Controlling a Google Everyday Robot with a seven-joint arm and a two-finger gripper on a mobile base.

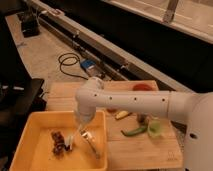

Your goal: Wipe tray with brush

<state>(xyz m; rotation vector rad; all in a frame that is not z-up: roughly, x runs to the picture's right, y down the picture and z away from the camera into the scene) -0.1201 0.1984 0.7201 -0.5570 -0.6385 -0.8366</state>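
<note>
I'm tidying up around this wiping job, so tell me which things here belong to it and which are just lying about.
Part of the job: yellow tray; brush, held over the tray's inside by the shut gripper.

Lying about: wooden board; green pepper; green cup; dark grapes in the tray; fork inside the tray; black cable on the floor.
</note>
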